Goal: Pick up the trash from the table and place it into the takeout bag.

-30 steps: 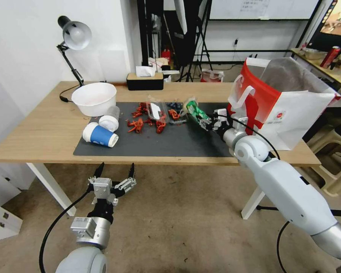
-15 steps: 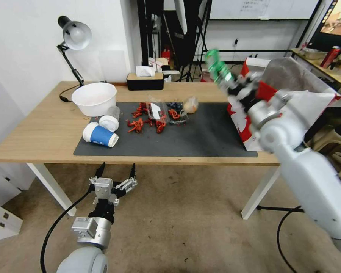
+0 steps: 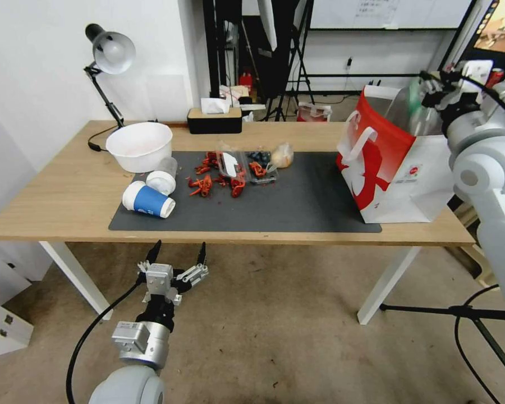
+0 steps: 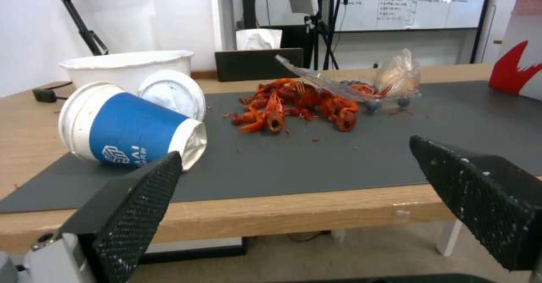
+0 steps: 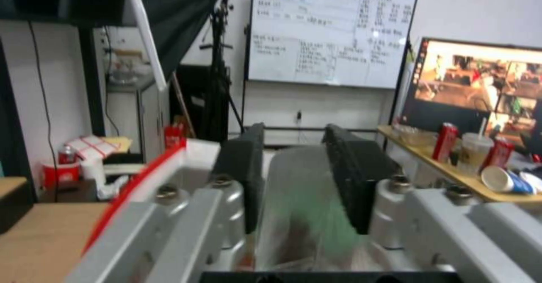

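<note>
Room: white wall on the robot's left, dark tripod stands and a whiteboard behind, bare concrete floor under the white legs.
Tabletop (image 3: 56, 196): long light wood, with a dark grey mat (image 3: 297, 202) over its middle; a desk lamp (image 3: 111, 51) and a black tissue box (image 3: 214, 120) stand along the far edge.
Takeout bag (image 3: 398, 168): upright on the right end of the tabletop, red side with a white loop handle facing the mat, mouth open and silvery lining showing.
Right end effector (image 3: 432, 92): raised above the bag's open mouth; the right wrist view shows its two black pads (image 5: 243, 168) apart with a blurred green shape, the crushed can (image 5: 316, 215), between and beyond them over the lining; whether they grip it I cannot tell.
Left end effector (image 3: 177, 259): parked low in front of the tabletop's near edge, fingers spread wide and empty.
Left wrist view adds: blue paper cup (image 4: 127, 132) on its side at the mat's near left, white lid towards the white bowl (image 4: 127, 65); a small clear lidded cup (image 4: 172, 92) just behind it.
Mat centre: red crayfish shells (image 3: 216, 177) scattered around a clear plastic tray (image 3: 252, 165), a crumpled clear wrapper (image 3: 281, 156) just beside it.
</note>
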Controlling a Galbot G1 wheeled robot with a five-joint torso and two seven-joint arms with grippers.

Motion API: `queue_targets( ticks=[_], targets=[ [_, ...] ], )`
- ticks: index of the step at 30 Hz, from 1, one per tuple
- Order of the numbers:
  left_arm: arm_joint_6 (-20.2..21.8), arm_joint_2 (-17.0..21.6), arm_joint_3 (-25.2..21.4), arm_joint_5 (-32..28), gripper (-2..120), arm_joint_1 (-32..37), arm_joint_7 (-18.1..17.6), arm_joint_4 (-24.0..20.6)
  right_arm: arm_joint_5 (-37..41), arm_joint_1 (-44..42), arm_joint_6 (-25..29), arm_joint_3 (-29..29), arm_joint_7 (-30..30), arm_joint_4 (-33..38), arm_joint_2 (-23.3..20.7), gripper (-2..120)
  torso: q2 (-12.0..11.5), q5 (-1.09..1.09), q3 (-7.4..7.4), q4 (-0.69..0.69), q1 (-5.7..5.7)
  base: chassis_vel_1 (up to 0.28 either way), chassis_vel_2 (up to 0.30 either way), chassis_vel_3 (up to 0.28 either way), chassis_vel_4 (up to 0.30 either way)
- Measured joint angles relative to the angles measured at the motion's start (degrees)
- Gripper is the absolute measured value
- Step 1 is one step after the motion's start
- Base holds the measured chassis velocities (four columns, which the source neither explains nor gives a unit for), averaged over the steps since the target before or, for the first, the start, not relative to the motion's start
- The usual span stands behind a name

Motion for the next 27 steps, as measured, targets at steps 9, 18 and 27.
queue_targets(
  ticks=[9, 18, 27],
  targets=[
    [-0.15, 0.00, -0.03, 0.19, 100, 0.29, 0.01, -0.46, 6.64, -0.39, 5.21, 0.18, -1.11, 2.15, 0.69, 65, 0.00, -0.02, 0.00, 0.01, 0.01, 0.000, 0.000, 0.000, 0.000],
    [-0.21, -0.01, -0.05, 0.25, 100, 0.36, 0.00, -0.57, 12.76, -8.65, 19.65, 0.10, -14.17, 8.50, 0.46, 97, 0.00, -0.03, 0.00, 0.00, 0.01, 0.000, 0.000, 0.000, 0.000],
    [-0.31, -0.01, -0.21, 0.26, 100, 0.40, -0.04, -0.57, 0.58, -26.00, 25.27, -1.33, -19.09, 16.45, 3.31, 100, 0.00, -0.02, -0.01, 0.01, 0.01, 0.000, 0.000, 0.000, 0.000]
  ],
)
